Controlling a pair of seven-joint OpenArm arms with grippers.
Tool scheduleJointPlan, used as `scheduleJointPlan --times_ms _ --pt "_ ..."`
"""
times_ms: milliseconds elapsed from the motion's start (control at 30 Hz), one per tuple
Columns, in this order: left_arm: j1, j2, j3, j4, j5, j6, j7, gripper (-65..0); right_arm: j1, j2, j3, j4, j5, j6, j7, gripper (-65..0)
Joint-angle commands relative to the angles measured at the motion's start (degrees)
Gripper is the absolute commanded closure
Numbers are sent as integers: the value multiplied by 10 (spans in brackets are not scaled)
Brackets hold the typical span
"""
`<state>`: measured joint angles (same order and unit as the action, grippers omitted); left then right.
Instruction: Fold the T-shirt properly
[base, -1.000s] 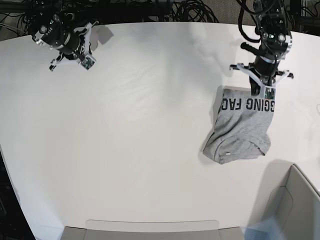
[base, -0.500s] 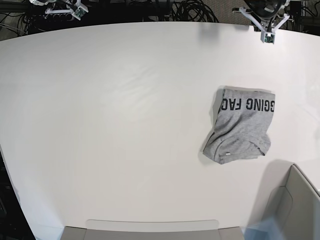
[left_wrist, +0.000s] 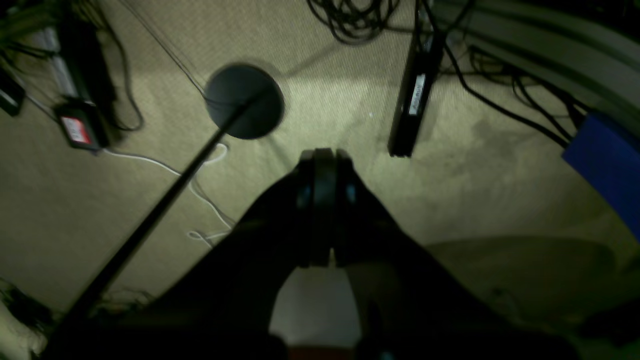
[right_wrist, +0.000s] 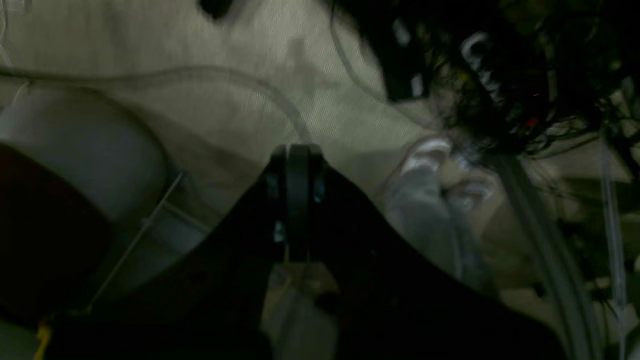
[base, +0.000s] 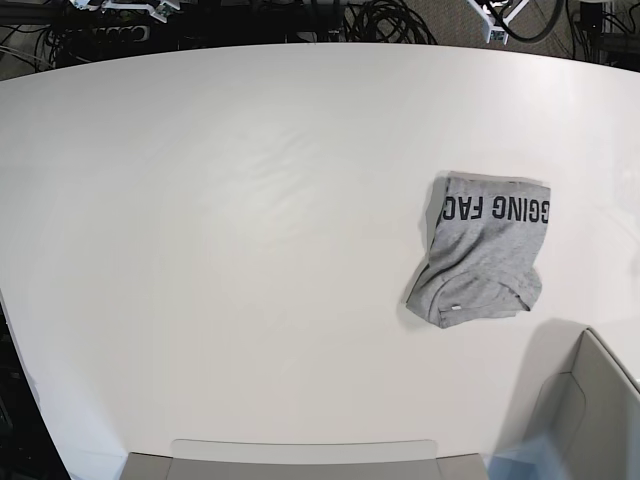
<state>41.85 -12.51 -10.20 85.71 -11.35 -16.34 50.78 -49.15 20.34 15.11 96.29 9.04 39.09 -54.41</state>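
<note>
Lying folded into a compact bundle on the white table (base: 250, 250), lettering up and untouched, the T-shirt (base: 482, 262) looks finished, so with the left gripper (left_wrist: 324, 155) and right gripper (right_wrist: 296, 150) both pressed together and empty beyond the table edge, only parking remains.

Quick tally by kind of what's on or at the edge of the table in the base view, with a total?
Grey T-shirt, folded, black lettering showing: 1
Grey bins at the table's near edge, one at the bottom, one at the lower right corner: 2
Total: 3
</note>
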Motion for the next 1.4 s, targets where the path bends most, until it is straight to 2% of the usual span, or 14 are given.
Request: scheduleJointPlan --times_ms 0,233,333,500,700,933,1133,1233,1367 --pt "-8 -3 5 -23 -3 -1 -7 0 -7 9 -11 -15 7 9 12 0" --pt "-119 -17 65 -280 -2 -1 -107 0 73 20 -121 -178 7 9 22 0" --pt "-154 -19 102 -355 -2 -1 -145 0 106 20 -149 -247 6 9 69 0" --pt "-199 -15 140 -426 -2 -1 -165 0 163 25 -210 -374 -32 9 142 0" --pt "-245 -13 140 -479 -3 -1 -194 0 230 19 -301 -497 -71 9 202 0" --pt "-265 -10 139 -528 -3 -1 -251 0 287 19 -321 -600 -74 9 307 0" --pt "-267 -12 144 -574 -2 -1 -337 0 326 11 -324 -714 -74 9 470 0" --pt "-283 -11 144 -637 -2 -1 -392 0 333 3 -324 -725 -74 9 504 0" --pt "-291 -11 144 -683 -2 -1 -444 0 341 -1 -325 -728 -75 9 522 0"
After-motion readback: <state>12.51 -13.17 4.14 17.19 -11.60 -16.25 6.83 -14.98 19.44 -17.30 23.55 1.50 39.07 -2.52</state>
